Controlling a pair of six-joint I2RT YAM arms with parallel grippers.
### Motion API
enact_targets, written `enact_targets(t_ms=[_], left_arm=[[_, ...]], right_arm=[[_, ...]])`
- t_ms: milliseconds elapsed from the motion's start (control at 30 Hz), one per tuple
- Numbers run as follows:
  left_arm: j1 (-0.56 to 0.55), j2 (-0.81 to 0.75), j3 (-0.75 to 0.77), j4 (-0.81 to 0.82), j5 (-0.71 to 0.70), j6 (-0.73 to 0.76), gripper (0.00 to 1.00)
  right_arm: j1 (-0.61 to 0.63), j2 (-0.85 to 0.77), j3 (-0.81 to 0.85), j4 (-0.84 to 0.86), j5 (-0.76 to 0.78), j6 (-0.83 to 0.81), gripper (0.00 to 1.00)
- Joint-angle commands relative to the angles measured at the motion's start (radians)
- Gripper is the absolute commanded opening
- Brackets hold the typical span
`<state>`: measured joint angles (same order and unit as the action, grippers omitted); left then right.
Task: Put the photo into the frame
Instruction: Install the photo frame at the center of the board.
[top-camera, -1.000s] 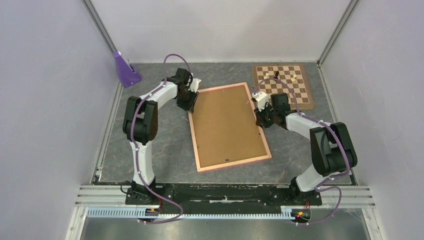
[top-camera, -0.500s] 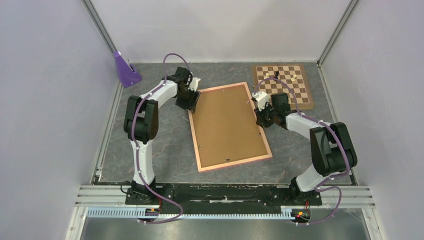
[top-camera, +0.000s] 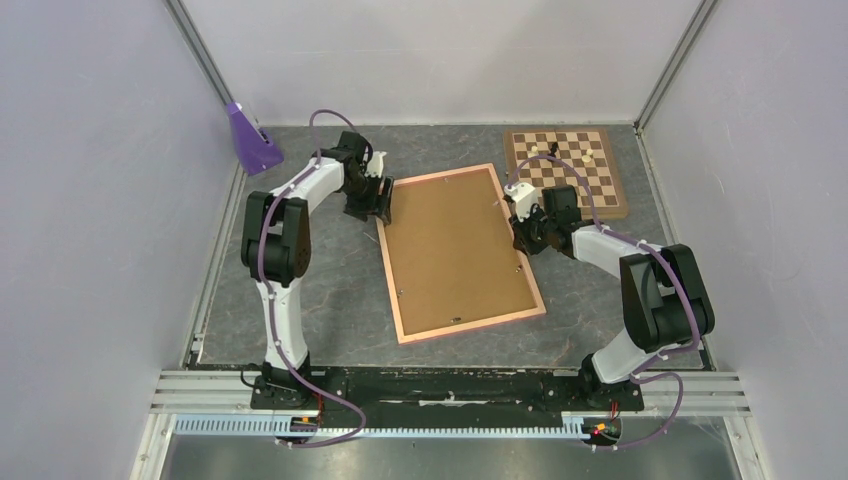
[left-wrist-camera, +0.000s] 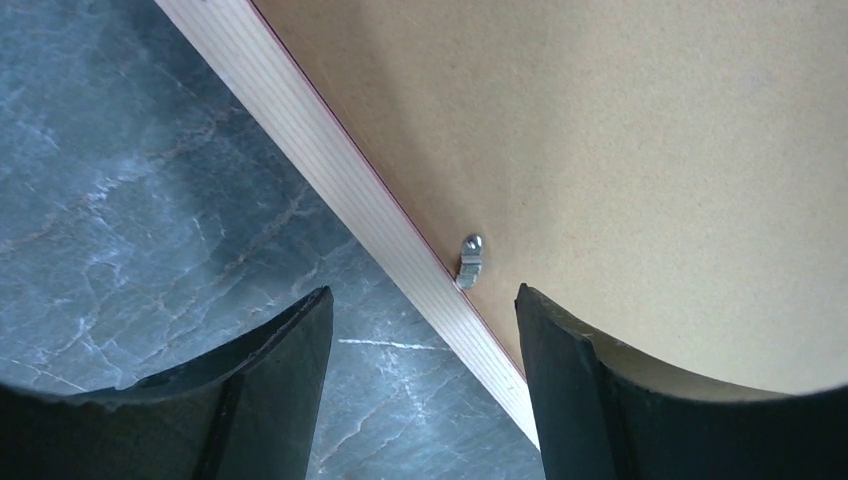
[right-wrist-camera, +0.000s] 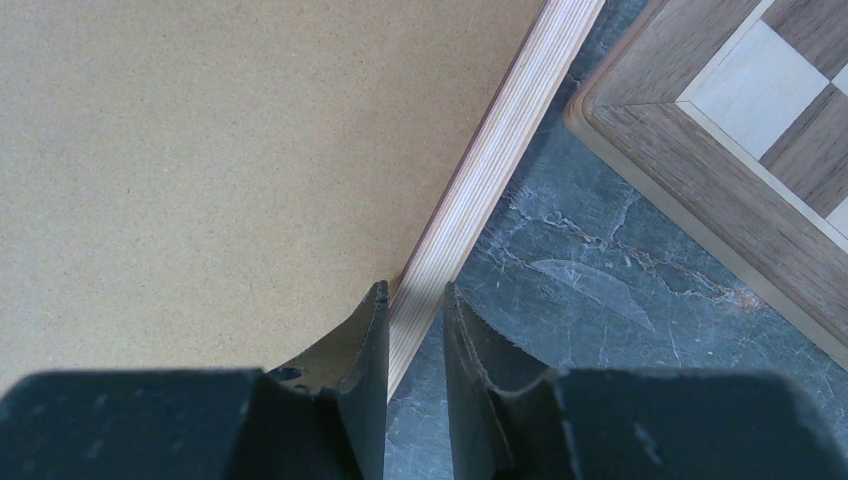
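The frame (top-camera: 389, 265) lies back side up in the middle of the table, its pale wood rail (left-wrist-camera: 330, 170) around a brown backing board (top-camera: 455, 250). The photo is hidden. My left gripper (top-camera: 374, 212) is at the frame's left rail near the far corner. Its jaws (left-wrist-camera: 422, 292) stand open, one finger over the table and the other over the board, beside a small metal tab (left-wrist-camera: 470, 260). My right gripper (top-camera: 520, 240) is at the frame's right rail (right-wrist-camera: 500, 140). Its fingers (right-wrist-camera: 415, 288) are shut on that rail, one on each side.
A brown-and-cream chessboard (top-camera: 570, 170) with a few pieces lies at the back right, its corner (right-wrist-camera: 740, 130) close to the frame's right rail. A purple wedge-shaped object (top-camera: 252, 140) stands at the back left by the wall. Enclosure walls surround the grey marbled table.
My left gripper's jaws have opened wider, and it has stayed at the frame's left rail. The right gripper and the frame have not moved.
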<state>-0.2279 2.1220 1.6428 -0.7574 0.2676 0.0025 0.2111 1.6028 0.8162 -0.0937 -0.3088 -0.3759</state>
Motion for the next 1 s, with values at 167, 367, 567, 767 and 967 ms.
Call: enact_targets(t_ms=[167,367,567,767,967], left_arm=[[-0.039,-0.216,-0.150,-0.025,0.054,0.074,0.74],[-0.090,-0.366,-0.273,-0.003,0.048,0.147,0.74],[-0.129,-0.437,-0.328,0.007,0.061,0.194,0.74],[-0.131,-0.447,-0.330,0.014,0.048,0.203,0.74],[-0.130,-0.451,-0.328,0.017,0.034,0.238,0.74]], right_arm=[[-0.004,-0.003,0.000,0.012,-0.012,-0.021,0.11],[-0.005,-0.011,0.000,0.011,-0.010,-0.016,0.12],[-0.005,-0.018,0.012,-0.007,-0.013,-0.007,0.12],[0.008,-0.028,0.023,-0.044,-0.028,-0.033,0.10],[0.063,-0.012,0.038,-0.062,-0.019,-0.092,0.10]])
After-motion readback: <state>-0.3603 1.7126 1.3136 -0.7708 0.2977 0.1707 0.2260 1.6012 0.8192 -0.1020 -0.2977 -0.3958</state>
